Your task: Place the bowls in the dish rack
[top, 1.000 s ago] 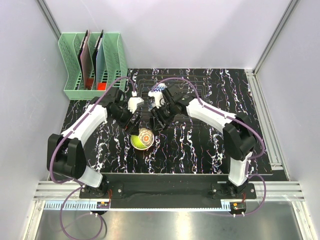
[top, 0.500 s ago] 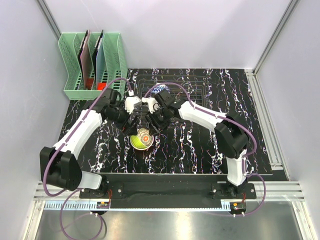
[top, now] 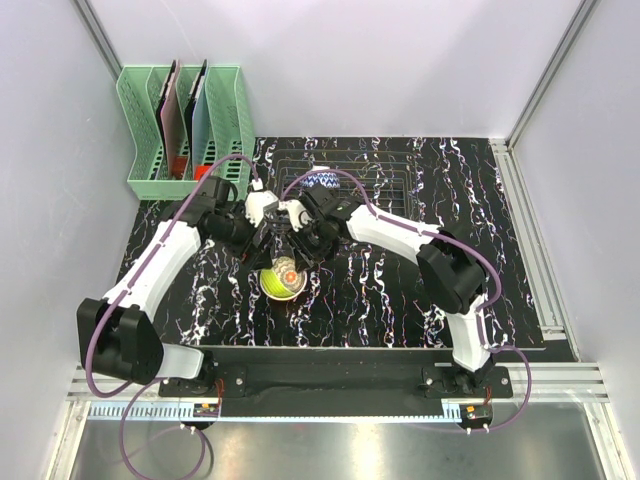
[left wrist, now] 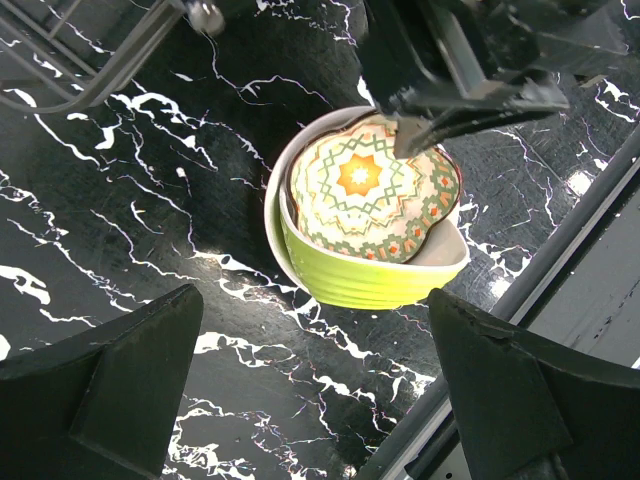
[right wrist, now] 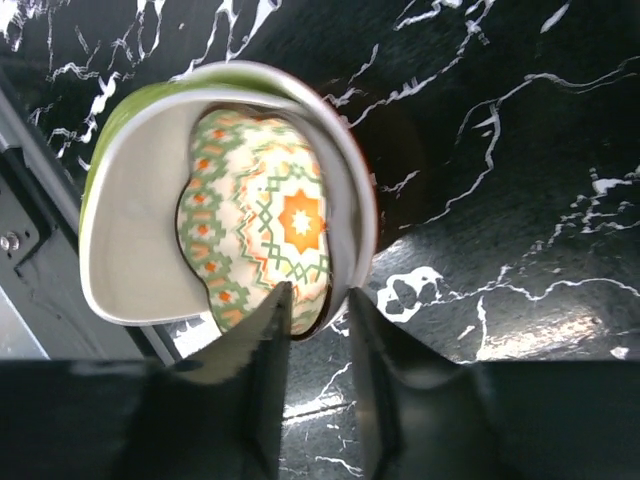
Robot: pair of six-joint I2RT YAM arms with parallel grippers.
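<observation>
Right gripper (right wrist: pixel 315 300): narrowly open, with a small gap between the fingers (right wrist: pixel 262 350). It reaches down to the stacked bowls at their rim.
Right gripper's contact: one fingertip lies over the inside of the patterned bowl (left wrist: pixel 365 190) and the other sits outside the rim of the lime green bowl (left wrist: pixel 370 285). The rims pass between the two tips. A sliver of dark table shows in the gap, so the fingers are not pressed together on anything.
Left gripper (left wrist: pixel 313 295): spread wide, holding nothing and touching nothing. It hangs above the same stack, one finger to either side of it in the left wrist view.
Stack of bowls: the patterned bowl, white with orange and green marks and a scalloped edge, is nested inside the lime green bowl. An orange-red rim (right wrist: pixel 372 140) shows under the green bowl on one side, but how much bowl lies beneath cannot be told.
Stack's place: on the black marbled table (top: pixel 400 300), outside the rack and just on its near side.
Dish rack (top: pixel 375 165): low dark wire grid at the far middle of the table.
Blue-patterned bowl (top: pixel 322 180): sits at the far left part of the rack, just behind both wrists.
Mint-green holder (top: pixel 228 110): stands at the far left corner, well apart from the stack.
</observation>
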